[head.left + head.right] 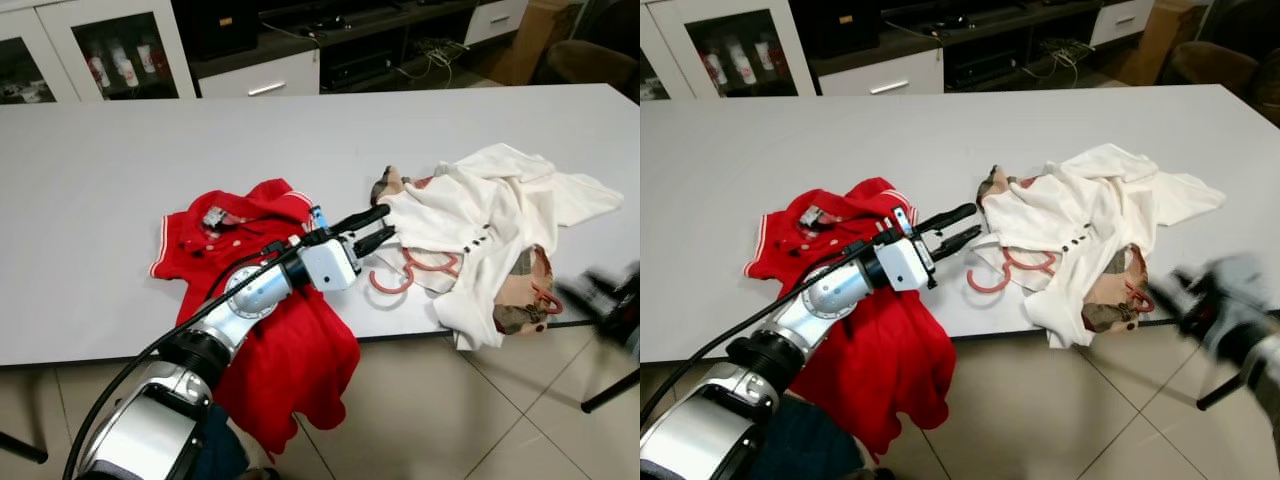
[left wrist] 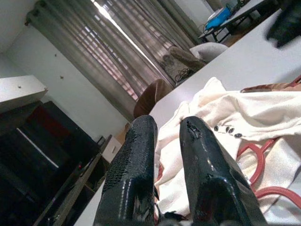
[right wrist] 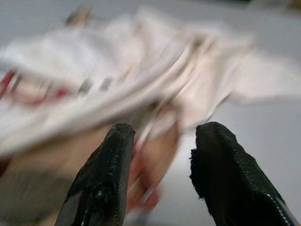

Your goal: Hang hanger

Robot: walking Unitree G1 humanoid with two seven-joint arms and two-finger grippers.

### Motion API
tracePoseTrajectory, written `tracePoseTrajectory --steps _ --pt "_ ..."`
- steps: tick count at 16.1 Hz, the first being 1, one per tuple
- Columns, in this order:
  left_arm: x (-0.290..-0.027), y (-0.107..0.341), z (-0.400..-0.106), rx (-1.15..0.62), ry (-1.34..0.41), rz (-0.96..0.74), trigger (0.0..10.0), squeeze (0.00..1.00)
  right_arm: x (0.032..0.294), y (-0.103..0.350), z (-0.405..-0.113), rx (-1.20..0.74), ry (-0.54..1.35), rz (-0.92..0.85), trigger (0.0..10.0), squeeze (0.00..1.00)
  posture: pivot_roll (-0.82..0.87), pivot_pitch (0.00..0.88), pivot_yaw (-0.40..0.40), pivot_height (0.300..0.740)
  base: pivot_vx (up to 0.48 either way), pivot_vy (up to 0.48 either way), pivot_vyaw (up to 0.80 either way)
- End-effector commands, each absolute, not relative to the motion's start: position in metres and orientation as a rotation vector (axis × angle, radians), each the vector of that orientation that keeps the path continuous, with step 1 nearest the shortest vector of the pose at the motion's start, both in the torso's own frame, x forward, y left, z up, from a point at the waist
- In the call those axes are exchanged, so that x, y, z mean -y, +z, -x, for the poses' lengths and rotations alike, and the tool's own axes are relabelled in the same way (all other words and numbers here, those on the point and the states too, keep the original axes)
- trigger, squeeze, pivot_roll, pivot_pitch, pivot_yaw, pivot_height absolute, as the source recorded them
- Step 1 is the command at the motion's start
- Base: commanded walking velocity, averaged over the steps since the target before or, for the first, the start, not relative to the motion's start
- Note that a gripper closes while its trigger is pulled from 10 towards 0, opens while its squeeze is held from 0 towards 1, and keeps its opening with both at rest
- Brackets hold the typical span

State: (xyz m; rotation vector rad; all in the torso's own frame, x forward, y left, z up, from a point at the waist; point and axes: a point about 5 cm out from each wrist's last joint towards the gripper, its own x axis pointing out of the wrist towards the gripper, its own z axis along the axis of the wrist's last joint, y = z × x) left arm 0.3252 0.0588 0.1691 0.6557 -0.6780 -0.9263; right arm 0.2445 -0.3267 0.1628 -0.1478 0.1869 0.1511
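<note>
A pinkish-red hanger (image 1: 404,271) lies on the white table (image 1: 120,160), its hook sticking out from under a crumpled cream shirt (image 1: 490,215). A second red hanger part (image 1: 546,296) peeks from the shirt's near edge. My left gripper (image 1: 387,222) reaches across a red polo shirt (image 1: 250,225); its tips hover just above and left of the hook, open by a narrow gap with nothing between them. The left wrist view has the hanger (image 2: 257,160) just beyond the fingers (image 2: 141,141). My right gripper (image 1: 1196,298), blurred, is open at the table's near right edge, close to the cream shirt (image 3: 141,70).
The red polo hangs over the table's front edge toward the tiled floor (image 1: 450,420). White cabinets (image 1: 120,45) and a dark media shelf (image 1: 340,30) stand behind the table. A brown chair (image 1: 590,60) is at the back right.
</note>
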Motion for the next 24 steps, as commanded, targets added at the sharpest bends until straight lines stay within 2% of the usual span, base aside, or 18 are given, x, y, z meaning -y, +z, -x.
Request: tracePoseTrajectory --steps 1,4,5,6,10,11,12,13,14,15,19,20,21,22,23,24 --pt "-0.058 0.168 -0.324 0.68 -0.928 -0.662 10.0 0.0 0.315 0.179 -0.25 -0.091 0.173 0.18 10.0 0.47 -0.02 0.092 0.034 0.74 0.0 0.0 0.0" --pt "-0.057 0.169 -0.324 0.683 -0.927 -0.662 10.0 0.0 0.283 0.193 -0.261 -0.004 0.279 0.189 10.0 0.47 -0.02 0.091 0.034 0.74 0.0 0.0 0.0" --pt "-0.057 0.169 -0.325 0.686 -0.925 -0.66 10.0 0.0 0.256 0.192 -0.267 0.006 0.391 0.184 10.0 0.48 -0.02 0.091 0.035 0.74 0.0 0.0 0.0" --pt "-0.057 0.17 -0.325 0.687 -0.924 -0.66 10.0 0.0 0.24 0.187 -0.271 -0.005 0.45 0.185 10.0 0.47 -0.02 0.089 0.035 0.74 0.0 0.0 0.0" --pt "-0.057 0.17 -0.325 0.69 -0.916 -0.654 10.0 0.0 0.219 0.151 -0.293 -0.114 0.421 0.223 10.0 0.45 -0.01 0.088 0.031 0.74 0.0 0.0 0.0" --pt "-0.058 0.169 -0.324 0.688 -0.912 -0.653 10.0 0.0 0.205 0.144 -0.295 -0.123 0.478 0.307 10.0 0.11 0.0 0.088 0.029 0.74 0.0 0.0 0.0" --pt "-0.059 0.169 -0.324 0.687 -0.911 -0.653 10.0 0.0 0.201 0.143 -0.294 -0.116 0.503 0.344 10.0 0.11 0.01 0.089 0.026 0.74 0.0 0.0 0.0" --pt "-0.061 0.169 -0.324 0.686 -0.906 -0.655 10.0 0.0 0.194 0.143 -0.293 -0.101 0.549 0.412 10.0 0.46 0.01 0.091 0.025 0.74 0.0 0.0 0.0" --pt "-0.062 0.169 -0.324 0.684 -0.902 -0.656 10.0 0.0 0.19 0.143 -0.291 -0.091 0.584 0.462 10.0 0.96 0.01 0.092 0.026 0.74 0.0 0.0 0.0" --pt "-0.064 0.168 -0.323 0.682 -0.901 -0.657 10.0 0.0 0.182 0.143 -0.285 -0.069 0.667 0.499 10.0 1.0 0.02 0.096 0.028 0.74 0.0 0.0 0.0" --pt "-0.065 0.166 -0.322 0.679 -0.904 -0.658 10.0 0.0 0.168 0.146 -0.273 -0.005 0.78 0.619 10.0 1.0 0.01 0.101 0.036 0.74 0.0 0.0 0.0" --pt "-0.064 0.166 -0.322 0.678 -0.906 -0.658 10.0 0.0 0.164 0.144 -0.268 0.001 0.817 0.634 10.0 0.85 0.01 0.101 0.037 0.74 0.0 0.0 0.0" --pt "-0.064 0.166 -0.322 0.678 -0.908 -0.657 10.0 0.0 0.159 0.142 -0.262 0.003 0.864 0.643 10.0 0.58 0.01 0.102 0.038 0.74 0.0 0.0 0.0" --pt "-0.063 0.166 -0.322 0.678 -0.91 -0.657 10.0 0.0 0.155 0.138 -0.259 -0.002 0.887 0.665 10.0 0.05 0.01 0.103 0.038 0.74 0.0 0.0 0.0" --pt "-0.062 0.167 -0.322 0.68 -0.911 -0.656 10.0 0.0 0.154 0.132 -0.259 -0.015 0.885 0.697 10.0 0.0 0.0 0.103 0.039 0.74 0.0 0.0 0.0" --pt "-0.062 0.167 -0.322 0.68 -0.912 -0.656 10.0 0.0 0.152 0.128 -0.259 -0.021 0.883 0.706 10.0 0.0 0.01 0.104 0.04 0.74 0.0 0.0 0.0"
